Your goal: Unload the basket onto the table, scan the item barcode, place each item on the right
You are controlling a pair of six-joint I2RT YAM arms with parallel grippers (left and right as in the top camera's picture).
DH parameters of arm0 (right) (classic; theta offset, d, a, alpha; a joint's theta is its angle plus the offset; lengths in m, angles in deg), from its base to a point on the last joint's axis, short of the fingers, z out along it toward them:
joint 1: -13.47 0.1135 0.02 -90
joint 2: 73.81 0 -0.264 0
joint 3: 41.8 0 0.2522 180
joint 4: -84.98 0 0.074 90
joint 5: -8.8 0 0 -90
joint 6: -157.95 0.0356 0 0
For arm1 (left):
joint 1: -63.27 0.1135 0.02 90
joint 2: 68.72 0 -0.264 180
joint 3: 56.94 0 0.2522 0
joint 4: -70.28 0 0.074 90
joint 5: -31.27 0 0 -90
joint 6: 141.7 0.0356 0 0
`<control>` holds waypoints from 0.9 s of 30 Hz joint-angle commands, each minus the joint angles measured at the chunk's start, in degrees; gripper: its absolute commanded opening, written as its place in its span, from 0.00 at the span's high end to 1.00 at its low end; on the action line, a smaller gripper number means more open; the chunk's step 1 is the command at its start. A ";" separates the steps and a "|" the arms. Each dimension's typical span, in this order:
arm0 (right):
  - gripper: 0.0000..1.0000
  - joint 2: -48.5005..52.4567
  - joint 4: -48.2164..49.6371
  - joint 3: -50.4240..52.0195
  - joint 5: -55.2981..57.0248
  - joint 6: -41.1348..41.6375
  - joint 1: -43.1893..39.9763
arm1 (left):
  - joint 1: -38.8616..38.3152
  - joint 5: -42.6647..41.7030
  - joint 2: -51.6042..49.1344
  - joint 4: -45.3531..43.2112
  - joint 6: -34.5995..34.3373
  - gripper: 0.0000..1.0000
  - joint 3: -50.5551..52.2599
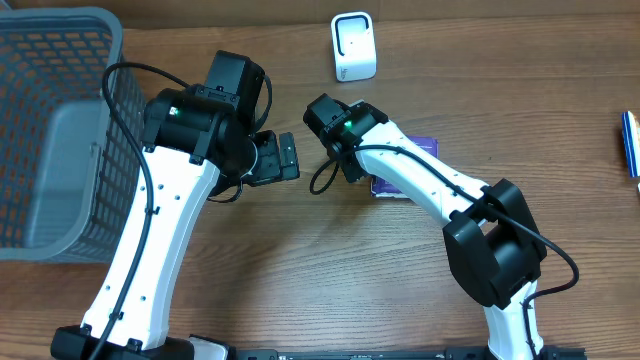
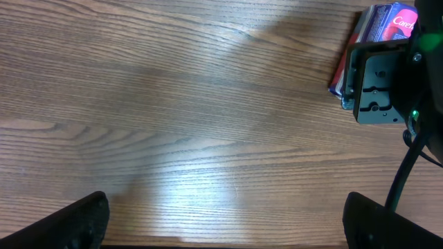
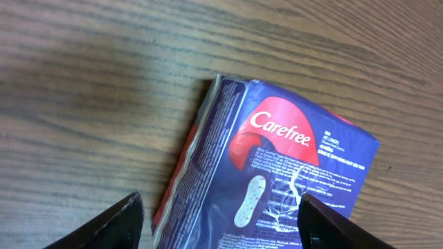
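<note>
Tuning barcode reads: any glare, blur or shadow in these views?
Right wrist: purple Carefree plastic packet sharp, logo readable, mild sheen. Left wrist: glare patch on wooden table, shadows above. Overhead: even light, packet mostly hidden under right arm.

Overhead: even, fairly bright light from above, warm tone on the table. Soft shadows w/ fuzzy edges beside the arms; no hard glare. Pic sharp, corners slightly softer.

Left wrist: pale sheen on the wood at centre-bottom, dim diagonal shadow band up top. Fingers of the left claw are near-black & out of focus at the bottom edge.

Right wrist: grain crisp, light fairly even. Pack is glossy w/ faint reflections on its film, print approx. readable. Right claw fingers dark, blurred.
</note>
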 commanded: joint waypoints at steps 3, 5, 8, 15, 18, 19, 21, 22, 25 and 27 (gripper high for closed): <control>0.31 2.23 0.35 1.20 1.92 1.81 -0.04 | -0.04 0.39 0.59 -0.07 0.90 0.00 -0.79; 0.33 3.15 0.39 1.29 2.03 2.01 -0.11 | -0.04 0.39 0.59 -0.07 0.90 0.00 -0.79; 0.33 4.55 0.46 1.36 2.51 2.19 -0.20 | -0.04 0.39 0.59 -0.07 0.90 0.00 -0.79; 0.71 6.69 -0.11 0.90 2.51 3.06 -0.24 | -0.04 0.39 0.59 -0.07 0.90 0.00 -0.79; 0.88 6.69 -1.36 -0.09 2.40 4.11 -0.24 | -0.04 0.39 0.59 -0.09 0.90 0.00 -0.79; 0.91 6.69 -1.90 -0.70 2.27 4.39 -0.24 | -0.04 0.39 0.59 -0.07 0.90 0.00 -0.79; 0.96 6.64 -3.56 -2.62 2.25 5.73 -0.28 | -0.04 0.39 0.59 -0.07 0.90 0.00 -0.79; 0.96 6.62 -4.83 -4.48 1.75 6.93 -0.31 | -0.04 0.39 0.59 -0.07 0.90 0.00 -0.79; 0.96 6.58 -8.09 -11.08 -4.17 6.82 -0.90 | -0.04 0.39 0.59 -0.07 0.90 0.00 -0.79; 0.96 6.58 -11.41 -17.00 -9.27 6.62 -2.16 | -0.04 0.39 0.59 -0.07 0.90 0.00 -0.79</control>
